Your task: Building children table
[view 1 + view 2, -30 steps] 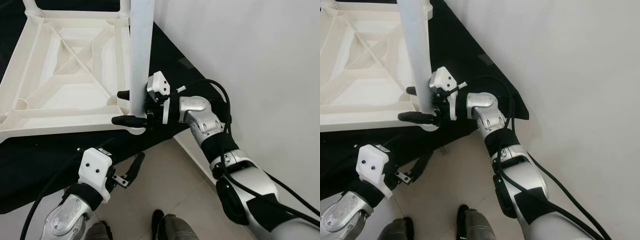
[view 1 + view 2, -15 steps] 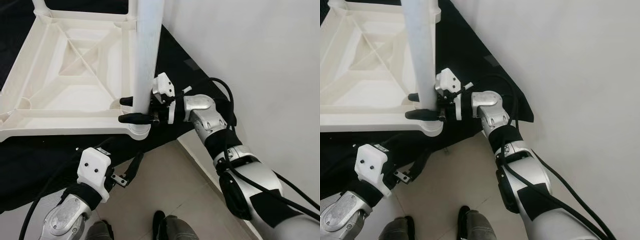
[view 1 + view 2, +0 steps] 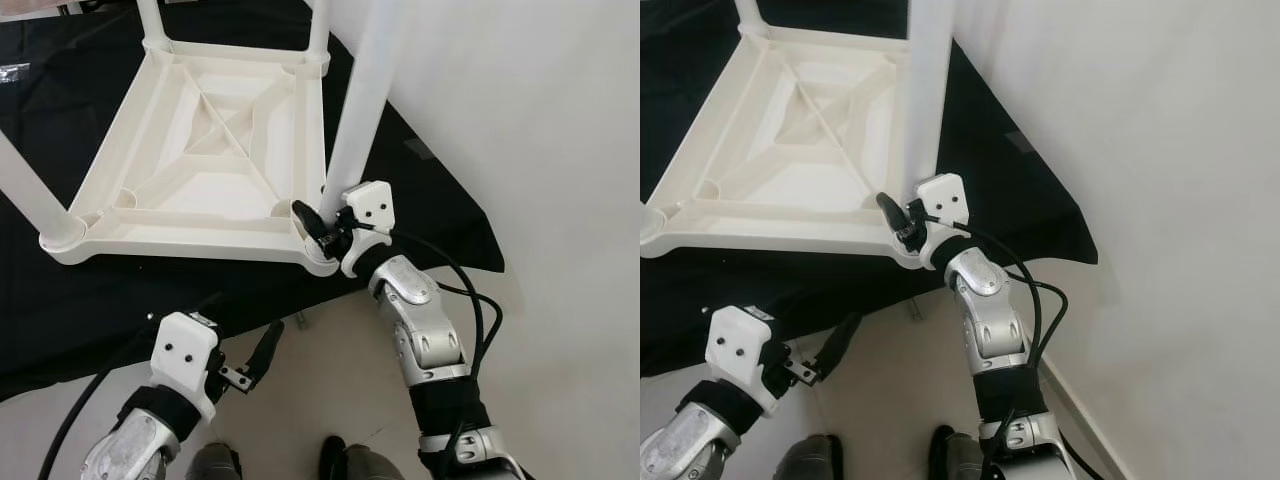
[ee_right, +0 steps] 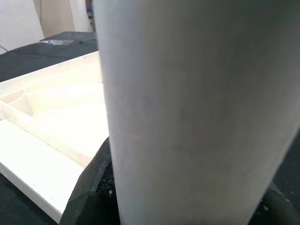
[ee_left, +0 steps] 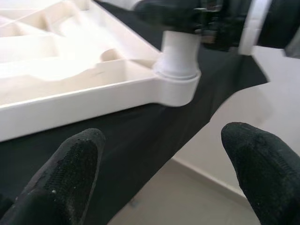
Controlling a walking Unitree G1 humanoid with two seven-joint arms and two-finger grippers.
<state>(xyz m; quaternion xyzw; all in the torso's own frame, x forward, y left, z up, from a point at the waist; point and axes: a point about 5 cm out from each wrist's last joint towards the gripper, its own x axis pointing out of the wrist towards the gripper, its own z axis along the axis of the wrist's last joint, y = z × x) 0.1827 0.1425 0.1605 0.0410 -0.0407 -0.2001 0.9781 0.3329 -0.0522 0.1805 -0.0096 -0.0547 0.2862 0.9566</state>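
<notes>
Left eye view shows the white plastic table top [image 3: 200, 160] lying upside down on a black cloth [image 3: 60, 300] that covers a raised work surface, its ribbed underside facing up. A white table leg [image 3: 362, 110] stands upright in the socket at the top's near right corner, close to the white wall [image 3: 540, 150] on the right. Another leg [image 3: 28, 195] rises from the near left corner, and two more stand at the far corners. The right gripper [image 3: 322, 228] is at the base of the near right leg, just above the socket, with its black fingers [image 4: 91, 187] closed around the leg; in the right wrist view the leg [image 4: 197, 112] runs between the two fingers, touching them. The right arm reaches in from the near right, bent over the pale tiled floor [image 3: 330, 370]. The left gripper [image 3: 262, 352] hangs low at the near left, over the near edge of the cloth and apart from the table; the left wrist view shows its two fingertips [image 5: 70, 164] spread wide with nothing between them, facing the near right corner socket [image 5: 178, 84].
</notes>
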